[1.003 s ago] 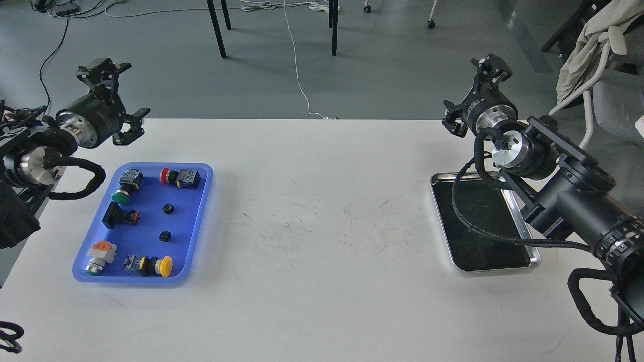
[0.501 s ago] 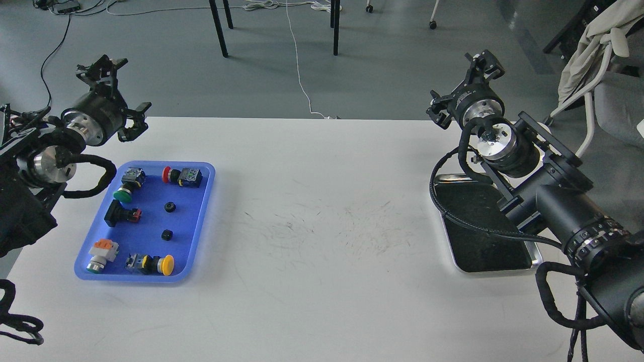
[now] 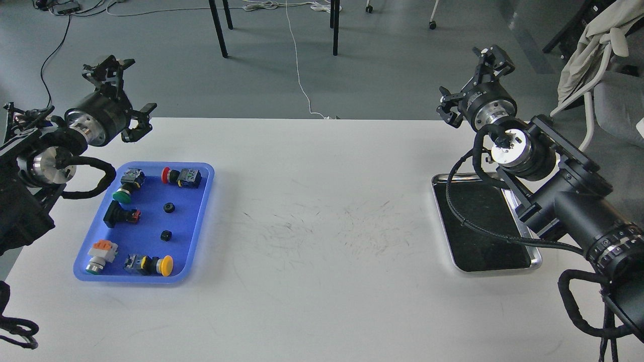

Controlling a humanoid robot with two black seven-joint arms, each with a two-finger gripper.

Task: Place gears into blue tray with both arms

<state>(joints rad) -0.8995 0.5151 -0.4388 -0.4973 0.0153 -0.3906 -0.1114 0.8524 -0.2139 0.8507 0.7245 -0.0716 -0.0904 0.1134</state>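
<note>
a wide white table (image 3: 322, 226) fills the room's middle, its surface scuffed with fine dark scratches near the centre. the right arm (image 3: 568, 201) comes in from the lower right, thick and black with a silver wrist ring and a looping cable, and it passes over a shiny silver metal tray (image 3: 445, 221) with a dark inside that sits near the table's right edge. the left arm (image 3: 35, 166) reaches in from the left edge and stays off to the side of the blue tray (image 3: 196, 226), which lies on the table's left part. the right tool (image 3: 475, 88) is held up beyond the table's far edge, its two fingers spread apart with nothing between them. the left tool (image 3: 126, 93) is raised above the far left corner of the table, fingers likewise spread wide and holding nothing. inside the blue tray lie several push-button switches: a green-capped one (image 3: 126, 186) and a red-capped one (image 3: 181, 177) along the far end, a black one with a red end (image 3: 119, 216) by the left rim, an orange-and-white one (image 3: 99, 256) and a yellow-capped one (image 3: 151, 264) at the near end. the two gears rest in the tray's right half, one gear (image 3: 169, 207) just past the middle and the other gear (image 3: 165, 235) nearer, apart from each other and from the switches.
</note>
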